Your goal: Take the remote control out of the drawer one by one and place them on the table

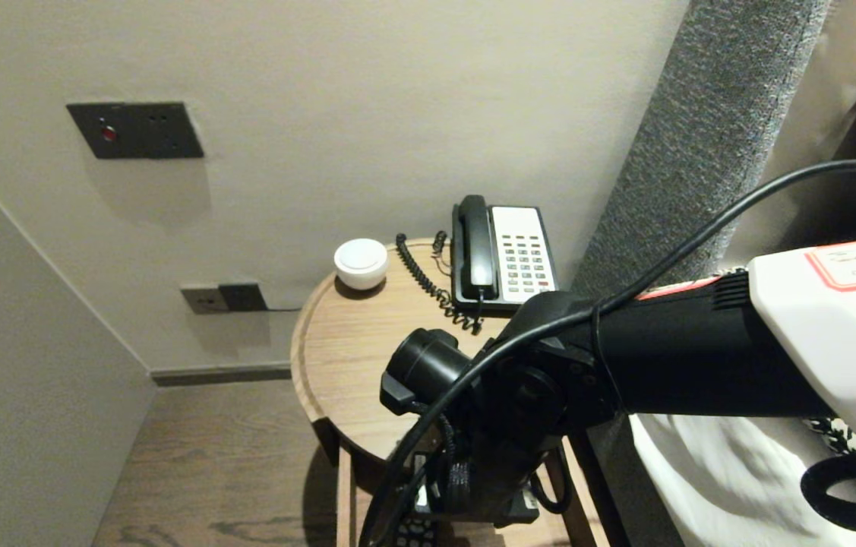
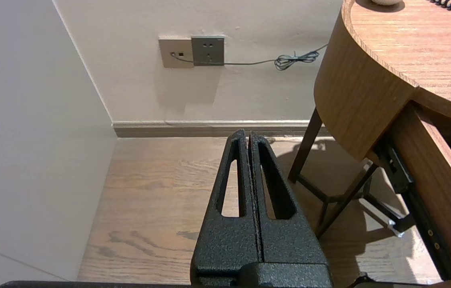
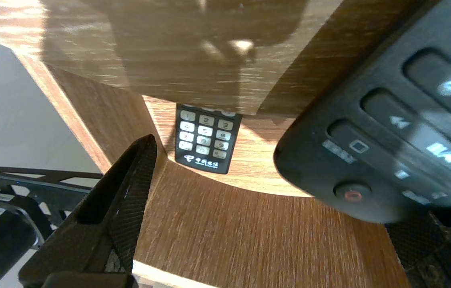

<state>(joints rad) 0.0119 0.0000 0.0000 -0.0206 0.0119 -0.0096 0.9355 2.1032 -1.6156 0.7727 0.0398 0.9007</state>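
A grey upholstered headboard (image 1: 701, 137) is running up the right of the head view. Beside it a round wooden bedside table (image 1: 352, 342) is standing at centre against the pale wall, with its wooden drawer (image 1: 344, 486) standing open at bottom centre.

The black right arm (image 1: 663, 357) is reaching in from the right edge and bending down over that drawer. The right gripper (image 3: 285, 184) is hanging there released, its fingers spread wide. The left gripper (image 2: 249, 138) is hanging parked over the wood-plank floor (image 2: 149, 200) beside the table legs, clenched on nothing, its fingers pressed flat together.

A black-and-white corded telephone (image 1: 503, 254) is sitting at the upper centre of the head view, at the back of the tabletop.

In the right wrist view a large black remote control with a red button (image 3: 385, 140) is lying over one finger of the right gripper. It appears to be resting on that finger, though the contact itself is hidden beneath it, and it is sitting well apart from the other finger (image 3: 129, 180).

A smaller black remote control with white number keys (image 3: 206, 140) is lying flat on the drawer floor, its far end tucked under the tabletop.

A white round puck (image 1: 361, 263) is sitting just left of the telephone's coiled cord (image 1: 428, 285).
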